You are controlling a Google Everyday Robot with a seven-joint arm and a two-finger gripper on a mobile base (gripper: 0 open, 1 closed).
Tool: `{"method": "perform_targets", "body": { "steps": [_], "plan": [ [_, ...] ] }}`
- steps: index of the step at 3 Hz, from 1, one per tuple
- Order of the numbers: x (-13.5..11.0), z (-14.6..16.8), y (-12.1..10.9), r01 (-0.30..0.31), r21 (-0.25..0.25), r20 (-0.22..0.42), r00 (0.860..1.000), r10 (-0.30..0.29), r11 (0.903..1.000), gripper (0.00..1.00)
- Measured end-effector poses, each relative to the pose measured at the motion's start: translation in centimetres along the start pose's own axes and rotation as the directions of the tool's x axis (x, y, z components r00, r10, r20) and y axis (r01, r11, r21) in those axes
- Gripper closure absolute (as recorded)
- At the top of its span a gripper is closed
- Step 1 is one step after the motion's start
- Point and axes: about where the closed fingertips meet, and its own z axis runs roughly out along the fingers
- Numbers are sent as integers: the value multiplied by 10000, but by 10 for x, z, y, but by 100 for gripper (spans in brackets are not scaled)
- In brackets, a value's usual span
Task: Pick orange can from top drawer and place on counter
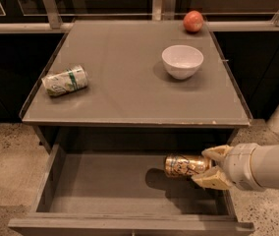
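Note:
The orange can (pixel 184 165) is shiny orange-gold with dark script. It lies on its side, held above the right part of the open top drawer (pixel 105 183), casting a shadow on the grey bottom. My gripper (pixel 209 166) comes in from the right on a white arm. Its tan fingers (pixel 217 153) are shut on the can's right end. The counter (pixel 129 87) is the flat grey tabletop above the drawer.
On the counter lie a pale green-and-white can (pixel 65 80) on its side at the left, a white bowl (pixel 182 61) at the right, and a red apple (pixel 193 21) at the far right corner. A rail runs behind. Speckled floor flanks the table.

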Motion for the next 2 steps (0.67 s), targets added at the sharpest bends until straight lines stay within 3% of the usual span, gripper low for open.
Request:
{"method": "perform_targets", "body": {
  "steps": [1, 2],
  "plan": [
    [0, 0, 0, 1, 1, 0, 10000, -1, 10000, 100],
    [-19, -33, -3, 465, 216, 95, 9989, -467, 9987, 100]
  ]
}}
